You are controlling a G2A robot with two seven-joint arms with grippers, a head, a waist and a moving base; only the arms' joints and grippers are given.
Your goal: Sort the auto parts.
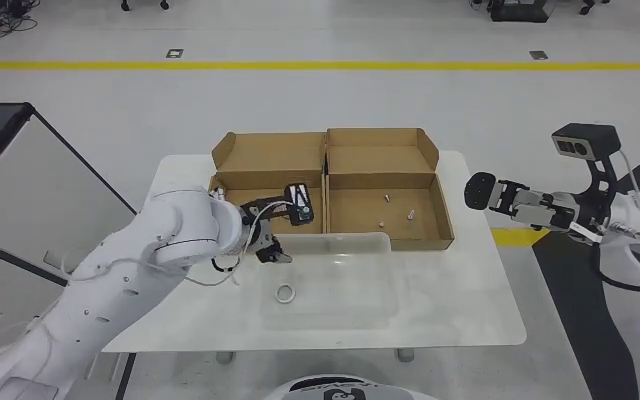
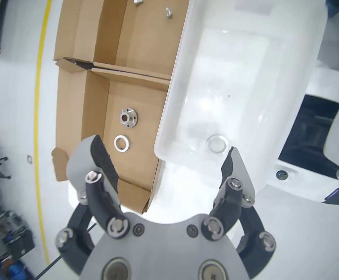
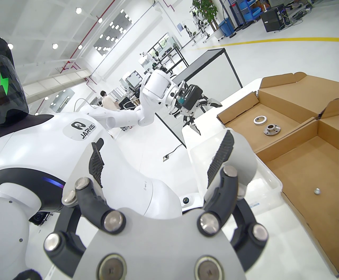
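Pale glossy floor point(image 1: 300, 100) crossed by a yellow line point(image 1: 300, 65), ceiling lights point(image 3: 78, 10) glowing overhead.

Looks like a big robotics lab or factory hall: pale glossy floor point(image 1: 120, 110) with a yellow lane line point(image 1: 300, 65), high white ceiling with round lamps point(image 3: 55, 46) and a red pipe point(image 3: 88, 31), blue crates point(image 3: 227, 26) and storage racks point(image 3: 246, 9) far back (contents too small to make out).

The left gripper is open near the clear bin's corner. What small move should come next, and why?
Probably move the left gripper over the ring in the clear bin and lower onto it: it is open and empty, this ring lies alone in the bin, and a similar ring sits in the cardboard box.
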